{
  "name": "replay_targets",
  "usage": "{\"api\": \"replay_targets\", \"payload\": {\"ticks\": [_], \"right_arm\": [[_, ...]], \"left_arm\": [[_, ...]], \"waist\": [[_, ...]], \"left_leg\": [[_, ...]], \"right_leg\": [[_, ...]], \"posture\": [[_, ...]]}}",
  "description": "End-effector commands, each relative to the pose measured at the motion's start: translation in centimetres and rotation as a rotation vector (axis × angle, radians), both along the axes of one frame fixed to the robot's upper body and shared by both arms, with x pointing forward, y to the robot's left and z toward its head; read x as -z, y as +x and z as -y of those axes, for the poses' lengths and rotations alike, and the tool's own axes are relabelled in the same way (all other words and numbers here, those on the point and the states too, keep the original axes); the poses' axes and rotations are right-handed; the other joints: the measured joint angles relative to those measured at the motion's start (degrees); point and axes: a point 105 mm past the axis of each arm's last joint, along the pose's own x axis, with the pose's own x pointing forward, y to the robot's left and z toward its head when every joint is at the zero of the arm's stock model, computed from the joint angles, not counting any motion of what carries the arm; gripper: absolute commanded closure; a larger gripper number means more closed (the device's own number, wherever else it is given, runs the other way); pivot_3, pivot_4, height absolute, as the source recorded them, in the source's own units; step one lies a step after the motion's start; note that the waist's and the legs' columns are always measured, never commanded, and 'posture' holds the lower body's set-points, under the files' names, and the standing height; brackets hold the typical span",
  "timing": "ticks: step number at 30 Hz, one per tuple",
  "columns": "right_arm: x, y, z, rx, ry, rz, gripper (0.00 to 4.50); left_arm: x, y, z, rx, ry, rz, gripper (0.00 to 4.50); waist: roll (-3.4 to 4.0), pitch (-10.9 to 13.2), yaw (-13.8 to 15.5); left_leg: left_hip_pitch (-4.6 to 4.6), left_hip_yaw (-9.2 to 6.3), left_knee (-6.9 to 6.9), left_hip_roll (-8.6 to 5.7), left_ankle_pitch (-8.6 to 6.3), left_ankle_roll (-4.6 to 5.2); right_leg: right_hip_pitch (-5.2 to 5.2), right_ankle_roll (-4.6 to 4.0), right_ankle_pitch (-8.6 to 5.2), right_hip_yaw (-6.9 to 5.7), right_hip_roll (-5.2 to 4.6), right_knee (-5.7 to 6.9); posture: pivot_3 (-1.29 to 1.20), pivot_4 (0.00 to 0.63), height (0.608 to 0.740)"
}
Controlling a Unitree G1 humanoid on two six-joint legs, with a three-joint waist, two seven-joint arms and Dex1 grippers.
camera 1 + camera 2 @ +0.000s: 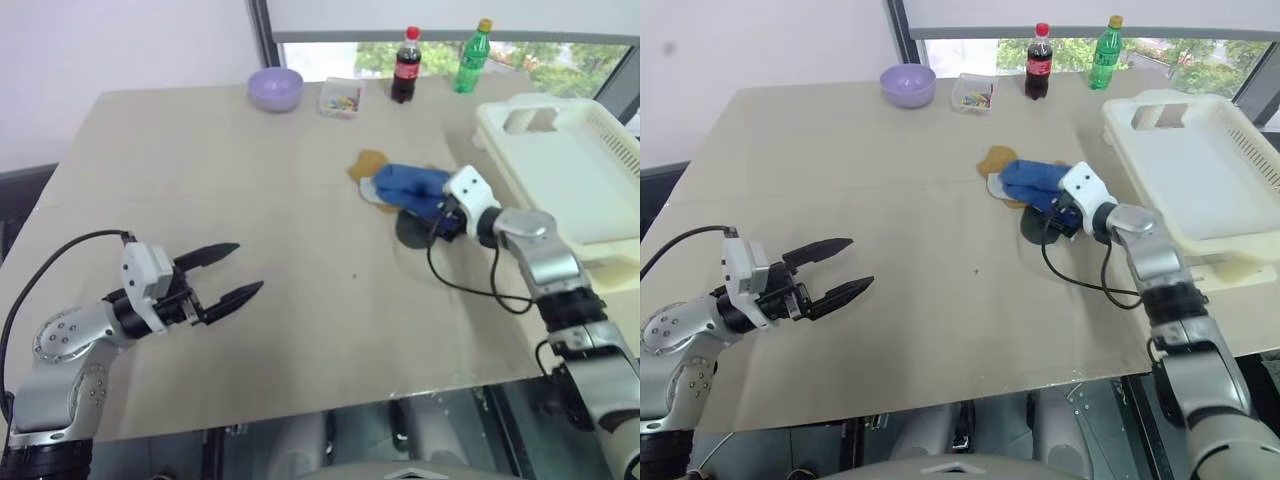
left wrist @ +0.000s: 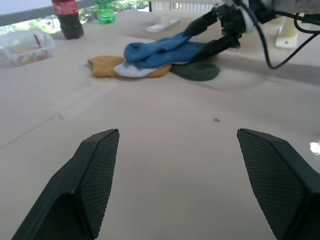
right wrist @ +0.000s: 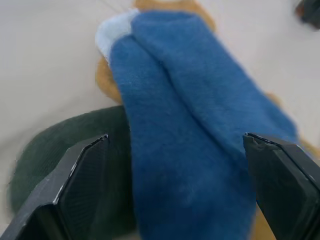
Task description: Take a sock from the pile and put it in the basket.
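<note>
Blue socks (image 3: 185,125) lay doubled under your right gripper (image 3: 177,190), its fingers spread and empty; closing there, you risked lifting both, or the green one (image 3: 75,150).

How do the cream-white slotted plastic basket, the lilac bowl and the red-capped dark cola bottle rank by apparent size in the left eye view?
1. Cream-white slotted plastic basket, largest, though nearest the camera.
2. Lilac bowl.
3. Red-capped dark cola bottle; close to the bowl in apparent size, so uncertain.
</note>
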Motion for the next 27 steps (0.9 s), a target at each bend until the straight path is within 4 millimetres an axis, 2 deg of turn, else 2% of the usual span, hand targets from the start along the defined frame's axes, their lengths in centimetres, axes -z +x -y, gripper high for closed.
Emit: {"api": "replay_targets", "payload": {"ticks": [1, 9, 15, 18, 23, 27], "right_arm": [[-2.3, 2.3, 0.1, 0.056, 0.013, 0.073, 0.12], [-3.9, 3.5, -1.4, 0.013, 0.045, 0.109, 0.12], [-4.1, 2.2, -3.3, -0.138, 0.031, 0.051, 0.12], [-5.0, 1.9, -3.8, -0.164, 0.081, 0.041, 0.12], [-5.8, 2.7, -3.0, -0.087, 0.129, 0.055, 0.12], [-5.1, 3.7, -2.4, -0.001, 0.157, 0.048, 0.12]], "left_arm": [[-0.7, -0.3, 0.0, -0.006, 0.011, 0.04, 0.44], [-0.5, -1.0, -0.3, -0.039, 0.013, 0.04, 0.44], [-0.3, -1.3, -0.2, -0.05, 0.011, 0.031, 0.44], [-0.3, -1.3, -0.2, -0.05, 0.01, 0.031, 0.44], [-0.2, -1.2, -0.2, -0.046, 0.009, 0.028, 0.44], [-0.2, -1.0, -0.1, -0.042, 0.007, 0.029, 0.44]], "waist": [[0.02, 0.0, -0.2], [0.03, 0.0, -0.3], [0.08, 0.1, -0.4], [0.08, 0.1, -0.4], [0.09, 0.1, -0.4], [0.09, 0.1, -0.5]], "left_leg": [[0.01, 0.01, 0.0, 0.01, 0.0, 0.0], [0.1, -0.09, 0.0, 0.08, 0.0, 0.0], [0.11, -0.14, 0.0, 0.09, 0.0, 0.0], [0.12, -0.17, 0.0, 0.09, 0.0, 0.0], [0.12, -0.17, 0.0, 0.08, 0.0, 0.0], [0.12, -0.16, 0.0, 0.08, 0.01, -0.02]], "right_leg": [[0.0, 0.0, 0.0, 0.01, -0.01, 0.01], [0.0, -0.02, 0.01, 0.01, 0.01, 0.15], [0.0, -0.02, 0.02, 0.03, -0.01, 0.17], [0.0, -0.03, 0.02, 0.01, 0.0, 0.19], [0.0, -0.04, 0.04, 0.01, -0.02, 0.2], [0.0, -0.08, 0.06, 0.01, -0.01, 0.2]], "posture": [[0.0, 0.15, 0.735], [0.0, 0.15, 0.735], [0.0, 0.15, 0.735], [0.0, 0.15, 0.735], [0.0, 0.15, 0.735], [0.0, 0.15, 0.735]]}}
